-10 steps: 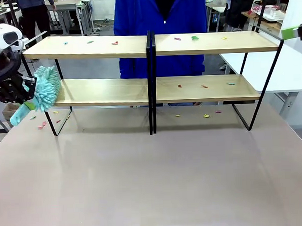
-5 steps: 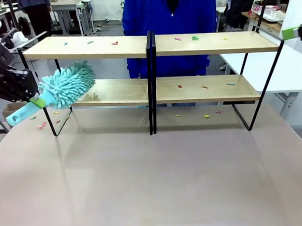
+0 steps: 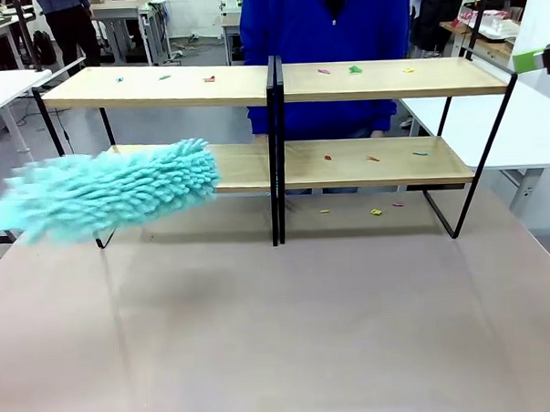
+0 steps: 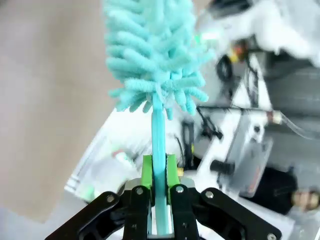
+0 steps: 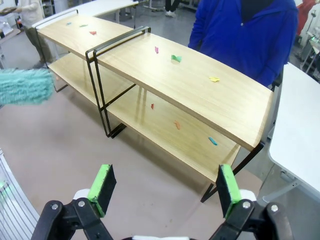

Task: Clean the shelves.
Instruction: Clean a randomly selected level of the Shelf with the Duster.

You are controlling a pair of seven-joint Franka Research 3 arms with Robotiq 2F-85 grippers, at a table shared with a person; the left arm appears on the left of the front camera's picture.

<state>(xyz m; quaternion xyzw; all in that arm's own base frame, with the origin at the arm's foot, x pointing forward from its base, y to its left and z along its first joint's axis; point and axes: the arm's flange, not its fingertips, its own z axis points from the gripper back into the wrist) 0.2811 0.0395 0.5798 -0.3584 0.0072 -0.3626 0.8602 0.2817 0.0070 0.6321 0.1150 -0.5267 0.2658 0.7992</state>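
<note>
The shelves (image 3: 160, 88) stand across the far half of the table (image 3: 281, 333), in front of a person in blue (image 3: 327, 39). The left gripper (image 4: 159, 172) is clamped on the handle of the duster (image 4: 155, 60). In the last second the duster has swung from standing at the left end of the lower board to being held level in the air in front of the shelves. It now shows motion blur, with its tip short of the central post (image 3: 274, 151). The stroke appears to be over. The left half of the lower board looks free of scraps. Coloured scraps (image 3: 354, 69) remain on both halves of the upper board, on the lower right half and on the table beneath. The right gripper (image 5: 165, 184) hangs spread wide and empty above the right end of the shelves.
</note>
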